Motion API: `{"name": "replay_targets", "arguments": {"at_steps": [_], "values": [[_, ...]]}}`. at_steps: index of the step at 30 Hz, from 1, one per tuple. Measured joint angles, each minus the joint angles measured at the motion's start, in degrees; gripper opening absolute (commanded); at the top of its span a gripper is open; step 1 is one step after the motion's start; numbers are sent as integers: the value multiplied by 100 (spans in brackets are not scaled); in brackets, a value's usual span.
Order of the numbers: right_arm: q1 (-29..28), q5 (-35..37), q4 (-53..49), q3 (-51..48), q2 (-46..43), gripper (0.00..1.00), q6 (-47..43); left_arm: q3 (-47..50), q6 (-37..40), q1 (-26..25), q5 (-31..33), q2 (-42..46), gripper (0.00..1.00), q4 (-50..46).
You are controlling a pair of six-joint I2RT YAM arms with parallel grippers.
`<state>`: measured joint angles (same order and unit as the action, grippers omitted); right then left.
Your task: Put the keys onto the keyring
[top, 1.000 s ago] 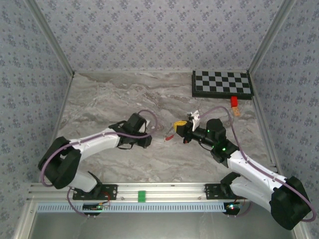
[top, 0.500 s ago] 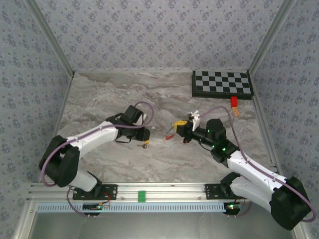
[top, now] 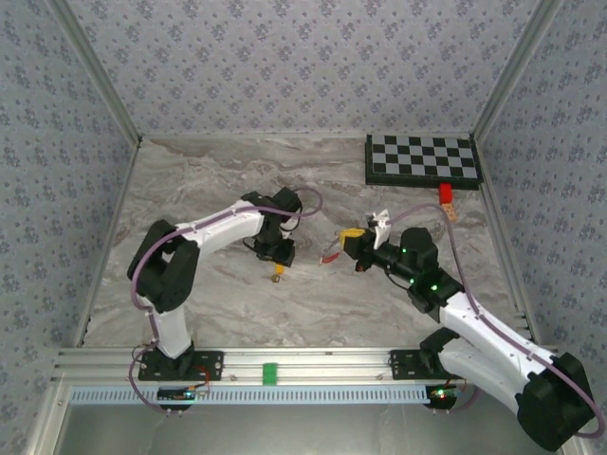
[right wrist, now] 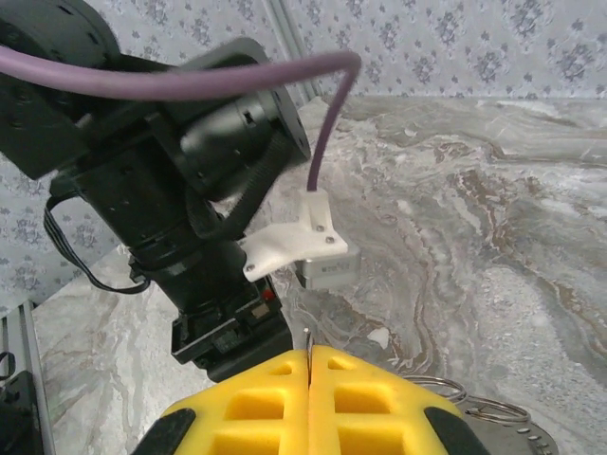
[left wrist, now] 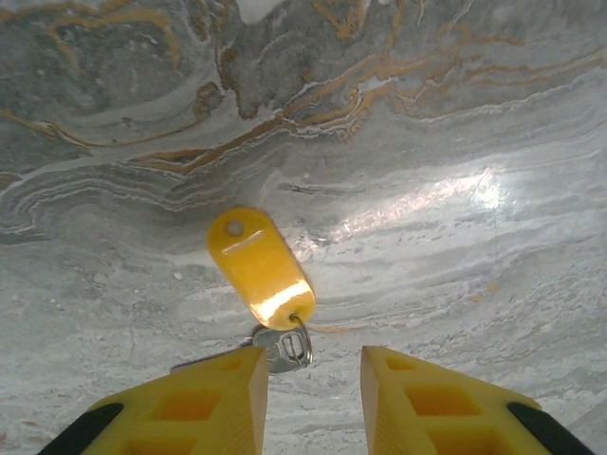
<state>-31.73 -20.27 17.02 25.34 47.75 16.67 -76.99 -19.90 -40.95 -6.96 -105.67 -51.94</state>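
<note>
Bright, even light; sharp views.
You'll see white glare on the table (left wrist: pixel 479 190) right of the yellow tag (left wrist: pixel 261 268).

A grey marble-patterned table (top: pixel 209 190) with rust-brown veins carries everything. In its far right corner lies a flat black-and-white chequered board (top: pixel 423 158), square to the table's edges. Just in front of the board's near edge sits a small red rectangular block (top: pixel 444 193). Close beside that lies a tiny pale tan key (top: pixel 451 213); whether the two touch cannot be told. Near the middle, well apart from these, a tiny key with an orange-yellow oblong plastic head (top: pixel 277 276) lies flat, its silvery metal part joined by a small ring.
</note>
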Motion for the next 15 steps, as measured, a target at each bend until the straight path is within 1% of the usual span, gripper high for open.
{"name": "replay_targets", "arguments": {"at_steps": [6,10,12,15], "values": [[68,66,-229,-4,-334,0,0,-549,120,-87,105,-643,29,-599],[111,98,-275,-9,-337,0,0,-699,166,-146,151,-820,28,-909],[131,103,-286,-15,-337,0,4,-789,199,-155,188,-898,26,-997],[144,103,-313,-20,-337,0,24,-837,243,-157,212,-990,26,-1043]]}}
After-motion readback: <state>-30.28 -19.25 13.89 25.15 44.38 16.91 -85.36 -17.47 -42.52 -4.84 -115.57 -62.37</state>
